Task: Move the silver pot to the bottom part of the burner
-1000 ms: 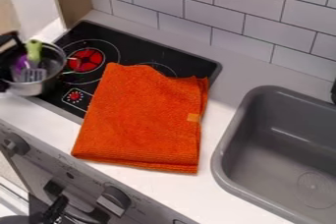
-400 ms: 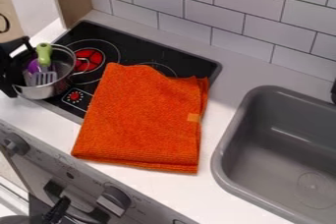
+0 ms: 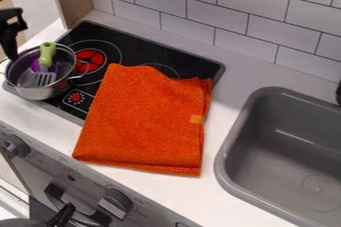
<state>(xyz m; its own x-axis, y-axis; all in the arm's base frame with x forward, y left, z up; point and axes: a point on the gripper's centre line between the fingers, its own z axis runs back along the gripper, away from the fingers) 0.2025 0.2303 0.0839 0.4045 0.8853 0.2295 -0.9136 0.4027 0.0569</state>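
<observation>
- While seeing the gripper [image 3: 12, 56] cut off at left, not managing to tell its opening or hold
- Pointing down near the silver pot [image 3: 39, 93]

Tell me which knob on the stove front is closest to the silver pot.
The leftmost knob, on the panel below the silver pot. The next knob sits farther right, below the orange towel.
</observation>
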